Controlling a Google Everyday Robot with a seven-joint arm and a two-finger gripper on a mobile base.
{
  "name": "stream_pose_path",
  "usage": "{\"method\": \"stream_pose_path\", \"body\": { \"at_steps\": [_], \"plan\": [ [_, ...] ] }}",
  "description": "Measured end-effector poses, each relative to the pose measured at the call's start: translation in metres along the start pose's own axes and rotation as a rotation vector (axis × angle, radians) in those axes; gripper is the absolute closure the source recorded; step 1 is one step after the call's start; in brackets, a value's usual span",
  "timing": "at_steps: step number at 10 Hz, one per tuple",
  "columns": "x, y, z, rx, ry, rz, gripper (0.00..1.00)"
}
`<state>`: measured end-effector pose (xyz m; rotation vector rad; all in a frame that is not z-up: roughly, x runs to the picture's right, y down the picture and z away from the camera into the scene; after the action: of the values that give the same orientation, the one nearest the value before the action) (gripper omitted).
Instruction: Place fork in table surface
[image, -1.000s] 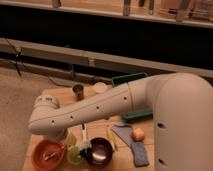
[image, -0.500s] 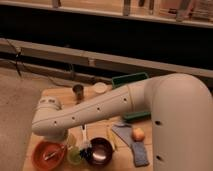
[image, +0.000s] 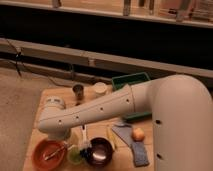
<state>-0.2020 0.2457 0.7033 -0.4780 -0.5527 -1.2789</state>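
Silvery fork (image: 53, 152) lying in orange bowl (image: 36, 157), not yet on table surface (image: 48, 95). Gripper hiding behind white arm (image: 100, 112) above bowl, standing spread, gripping nothing; probably lining up for pickup.

Fork (image: 54, 153) in left bowl (image: 36, 151) on table (image: 51, 94), end effector hidden behind arm (image: 100, 111)

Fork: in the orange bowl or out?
In: the fork lies inside the orange bowl, not on the table surface. The hand is hidden behind the arm end beside the bowl.
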Motion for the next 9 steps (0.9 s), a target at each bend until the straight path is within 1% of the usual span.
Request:
{"method": "stream_pose_path", "body": {
  "at_steps": [2, 3, 5, 6, 8, 9],
  "plan": [
    [0.006, 0.005, 0.007, 0.004, -0.010, 0.007, 0.22],
    [0.007, 0.006, 0.009, 0.005, -0.013, 0.010, 0.27],
    [0.010, 0.008, 0.015, 0.008, -0.025, 0.015, 0.51],
    [0.011, 0.009, 0.015, 0.009, -0.026, 0.016, 0.56],
    [0.012, 0.010, 0.017, 0.014, -0.030, 0.018, 0.79],
    [0.012, 0.010, 0.017, 0.016, -0.031, 0.018, 0.87]
  ]
}}
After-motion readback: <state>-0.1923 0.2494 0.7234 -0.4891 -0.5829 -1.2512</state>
